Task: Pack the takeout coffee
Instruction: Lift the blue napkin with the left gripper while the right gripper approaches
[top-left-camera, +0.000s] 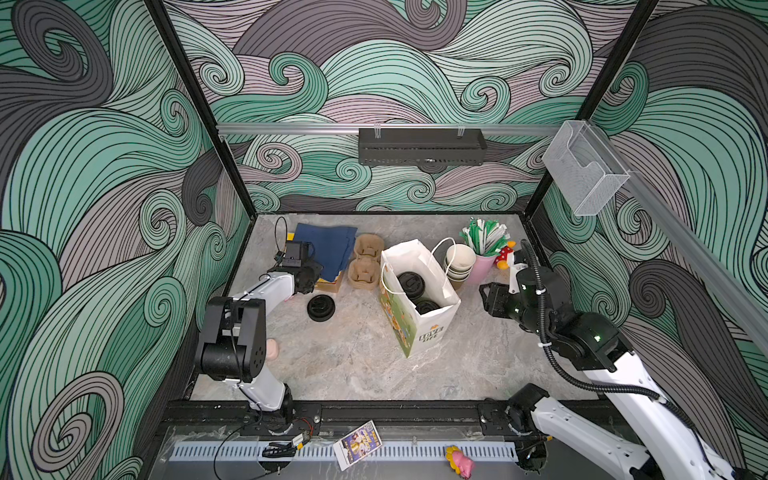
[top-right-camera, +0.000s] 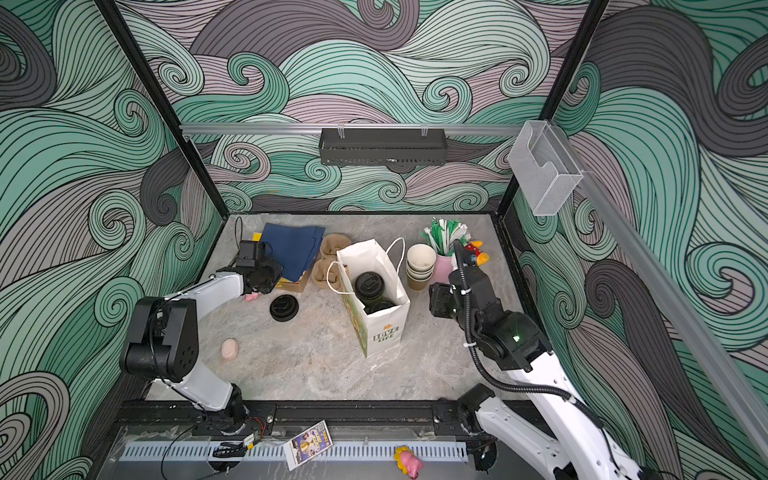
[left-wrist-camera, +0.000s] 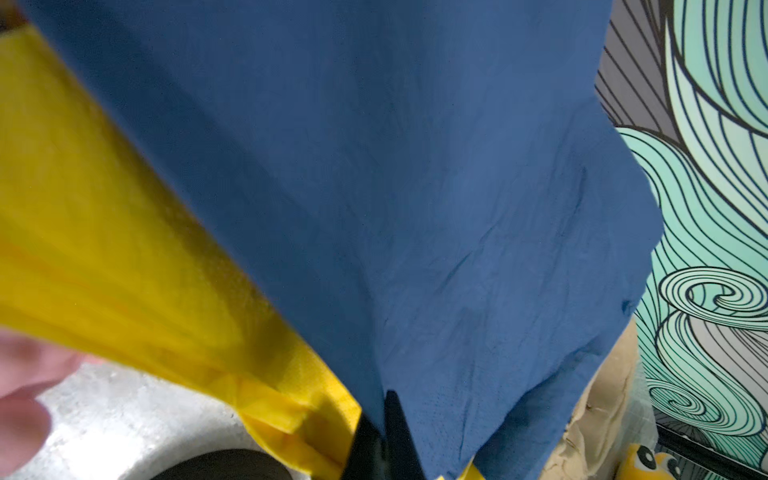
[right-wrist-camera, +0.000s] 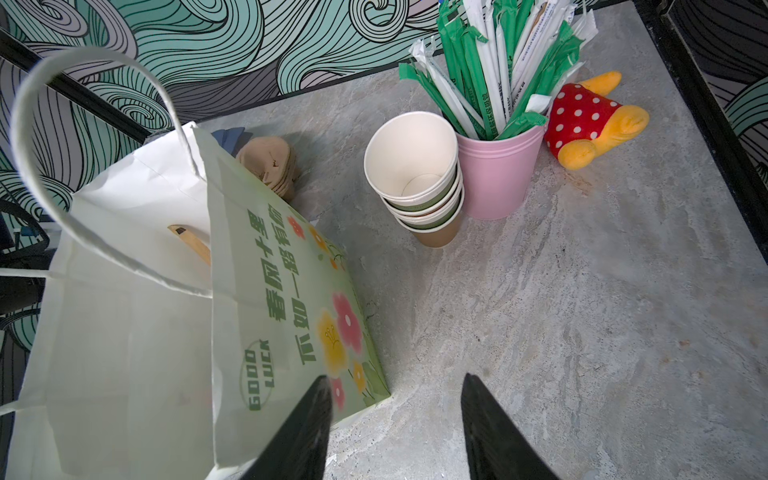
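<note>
Two takeout coffee cups with black lids (top-left-camera: 410, 284) (top-right-camera: 369, 284) stand inside the white paper bag (top-left-camera: 419, 328) (top-right-camera: 382, 332) (right-wrist-camera: 124, 332). A stack of empty cups (top-left-camera: 459, 259) (top-right-camera: 420, 266) (right-wrist-camera: 415, 174) stands right of the bag. A loose black lid (top-left-camera: 321, 308) (top-right-camera: 284, 307) lies on the table to the left. My left gripper (left-wrist-camera: 380, 419) is shut on a blue cloth (top-left-camera: 328, 249) (left-wrist-camera: 415, 208) at the back left. The right gripper (right-wrist-camera: 395, 382) (top-left-camera: 484, 293) hangs open and empty beside the bag's right side.
Brown pulp carriers (top-left-camera: 365, 262) sit between the cloth and the bag. A yellow sheet (left-wrist-camera: 104, 228) lies under the blue cloth. A pink cup of straws (top-left-camera: 484, 266) (right-wrist-camera: 494, 174) and a red spotted plush toy (right-wrist-camera: 590, 120) stand at the back right. A pink egg-shaped thing (top-right-camera: 229, 349) lies near the left arm.
</note>
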